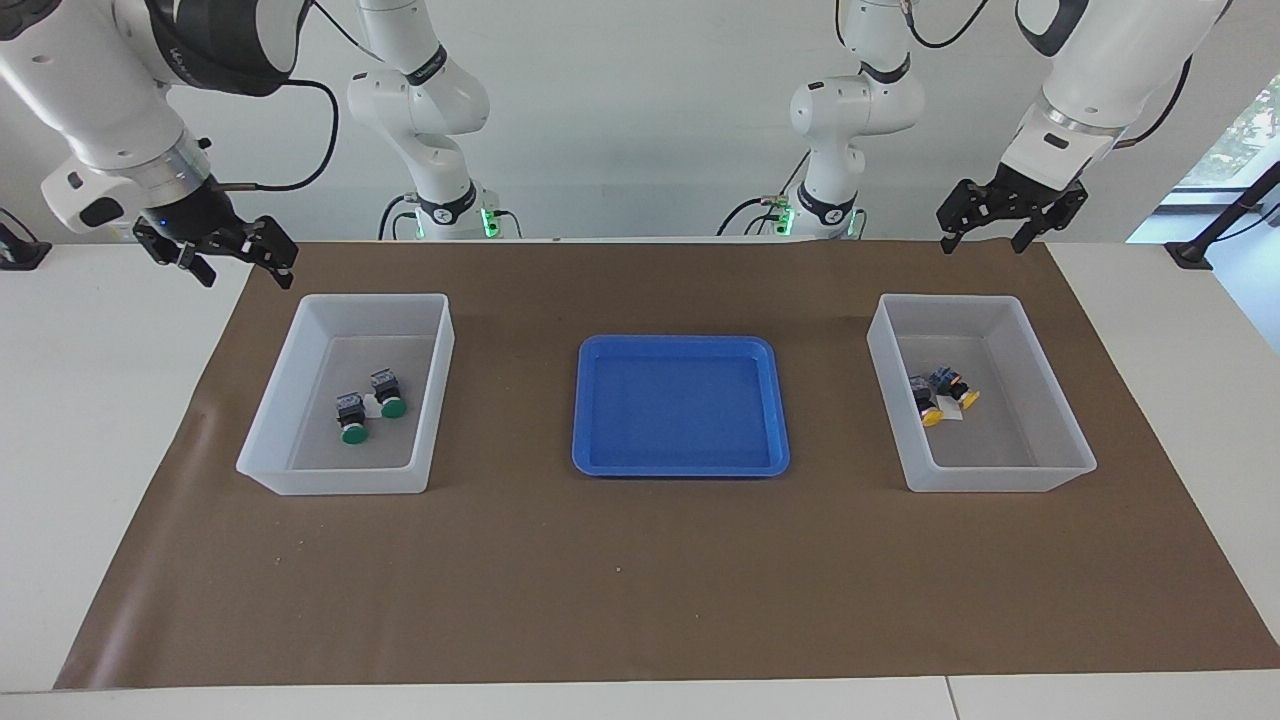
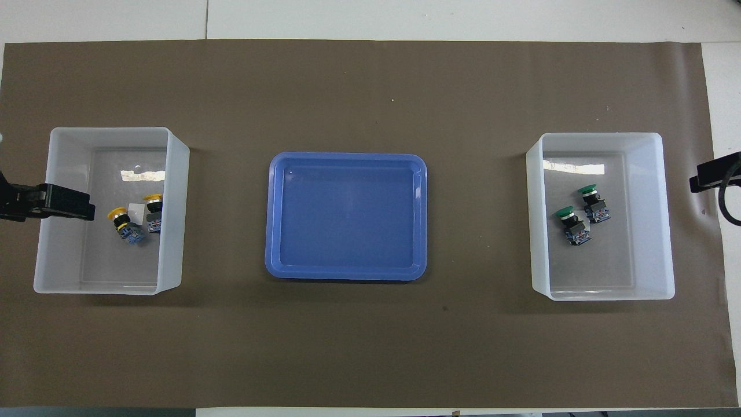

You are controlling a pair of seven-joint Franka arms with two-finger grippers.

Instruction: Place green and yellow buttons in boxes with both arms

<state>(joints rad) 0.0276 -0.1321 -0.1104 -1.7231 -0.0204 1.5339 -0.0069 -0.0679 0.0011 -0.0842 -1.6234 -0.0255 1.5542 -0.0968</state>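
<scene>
Two yellow buttons (image 1: 928, 402) (image 2: 124, 223) lie side by side in the box (image 1: 1000, 480) (image 2: 173, 202) at the left arm's end of the table. In the other box (image 1: 335, 480) (image 2: 663, 220), at the right arm's end, lie two green buttons (image 1: 352, 422) (image 2: 570, 223). My left gripper (image 1: 985, 240) (image 2: 58, 202) hangs high over the outer wall of the yellow-button box, open and empty. Over the mat's edge beside the green-button box, my right gripper (image 1: 243, 272) (image 2: 712, 174) waits open with nothing in it.
A shallow blue tray (image 1: 680, 405) (image 2: 347, 217) sits between the two boxes with nothing in it. A brown mat (image 1: 640, 580) covers the table under everything.
</scene>
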